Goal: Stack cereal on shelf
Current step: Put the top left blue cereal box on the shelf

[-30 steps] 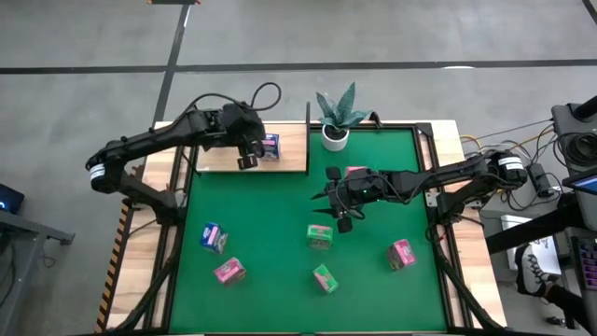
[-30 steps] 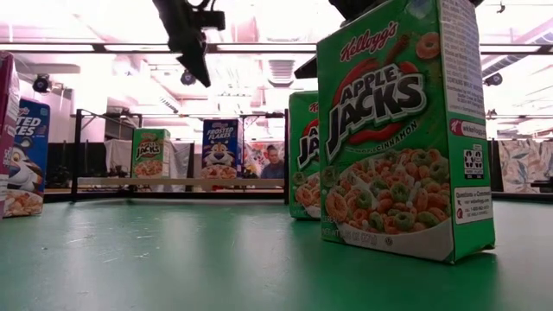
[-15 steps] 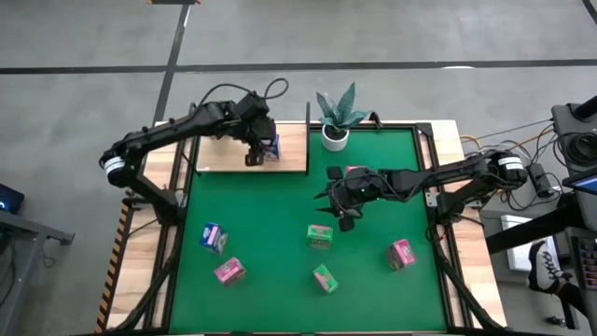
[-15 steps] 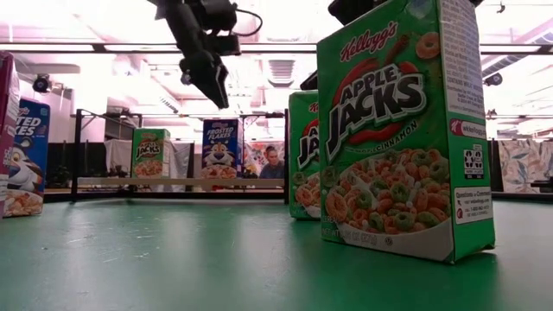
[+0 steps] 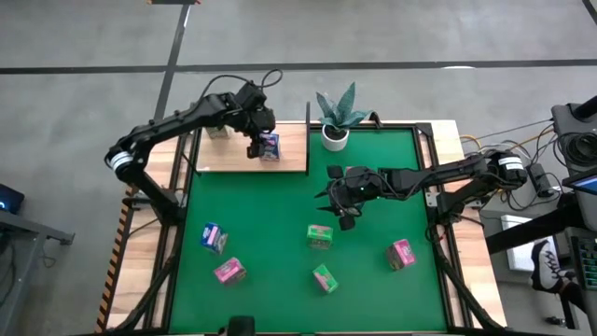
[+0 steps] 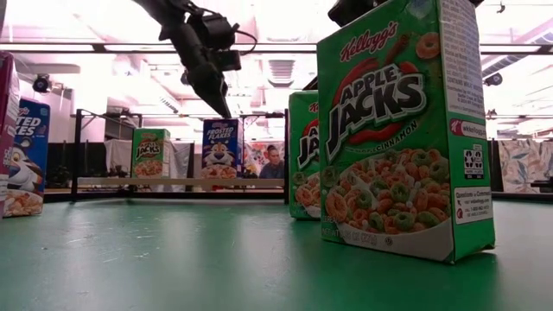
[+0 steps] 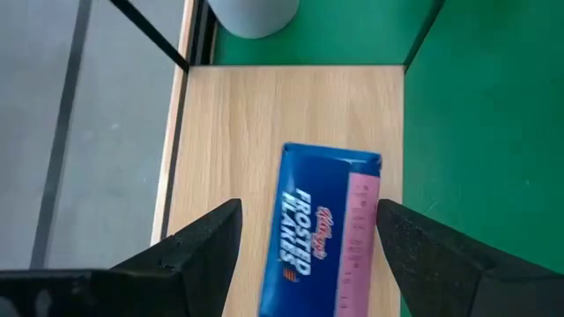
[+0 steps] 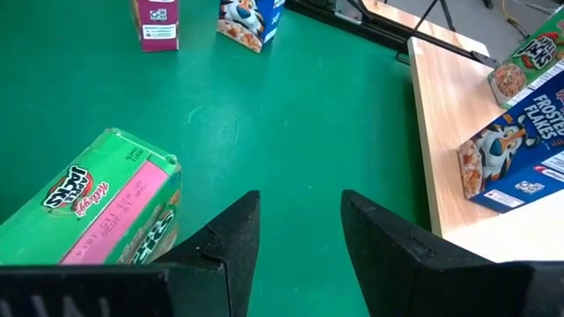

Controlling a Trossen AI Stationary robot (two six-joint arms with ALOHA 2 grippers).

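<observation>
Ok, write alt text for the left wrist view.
Seen from above, a blue Frosted Flakes carton stands on the light-wood shelf, between the open fingers of the left gripper, which do not touch it. Green table felt lies beside the shelf, a white pot past its far edge.

Grey concrete floor [image 5: 392, 33] w/ dark seams; bright ceiling lights [image 6: 95, 22] overhead.

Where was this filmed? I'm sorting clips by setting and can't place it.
Probably a robotics lab or workshop. Two dark arms work at a green felt table on a bare concrete floor, cables and equipment sit alongside, and small cereal cartons serve as props.
</observation>
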